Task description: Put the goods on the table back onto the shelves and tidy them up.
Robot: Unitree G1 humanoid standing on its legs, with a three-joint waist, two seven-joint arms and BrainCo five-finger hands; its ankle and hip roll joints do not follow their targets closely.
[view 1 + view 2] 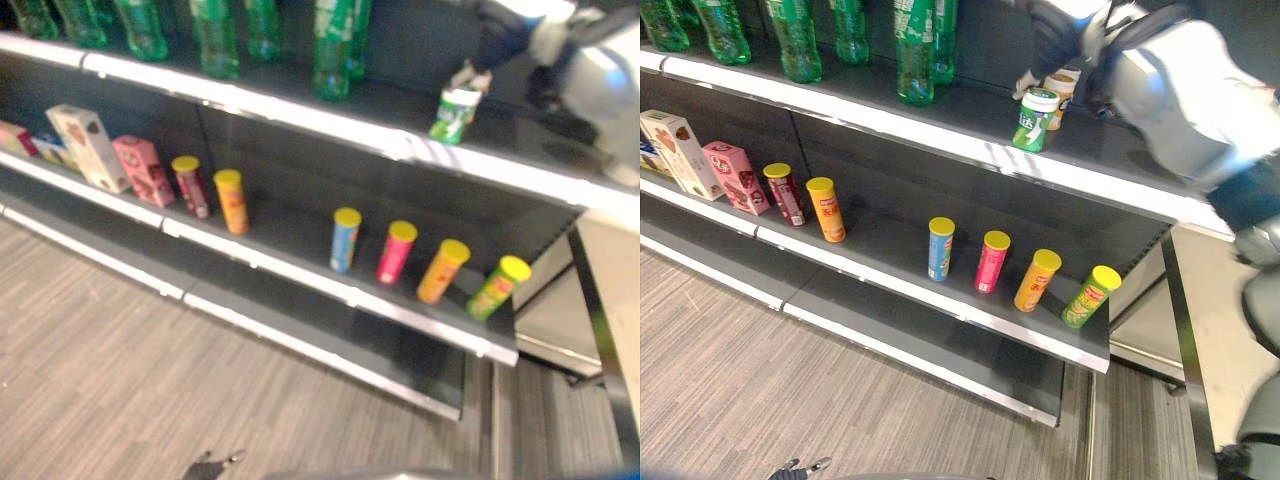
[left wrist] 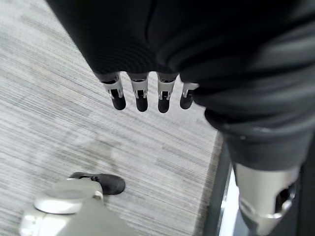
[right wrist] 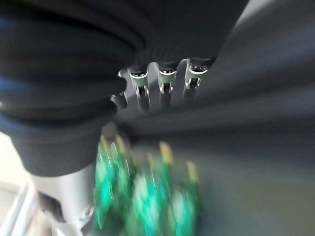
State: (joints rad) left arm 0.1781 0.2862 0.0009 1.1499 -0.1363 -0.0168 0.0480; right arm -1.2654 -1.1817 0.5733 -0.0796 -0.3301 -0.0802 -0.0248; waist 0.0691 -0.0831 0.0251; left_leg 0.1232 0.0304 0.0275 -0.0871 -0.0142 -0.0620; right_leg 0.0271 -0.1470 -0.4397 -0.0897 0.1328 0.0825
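A green and white can (image 1: 1036, 119) stands upright on the top shelf (image 1: 970, 140), with a second, tan-topped can (image 1: 1068, 82) just behind it. My right hand (image 1: 1052, 45) reaches in over the shelf. Its fingers (image 1: 1024, 86) are straight, by the front can's top, and nothing is in them. In the right wrist view the fingers (image 3: 166, 84) point along the dark shelf, past blurred green bottles (image 3: 147, 196). My left hand (image 2: 141, 93) hangs over the grey floor, its fingers straight and nothing in it.
Green bottles (image 1: 914, 50) line the top shelf to the left. The middle shelf (image 1: 890, 280) holds boxes (image 1: 678, 150) at the far left and several yellow-lidded tubes (image 1: 940, 247); the rightmost green tube (image 1: 1090, 296) stands upright. A pale surface (image 1: 1200, 330) adjoins the shelf's right end.
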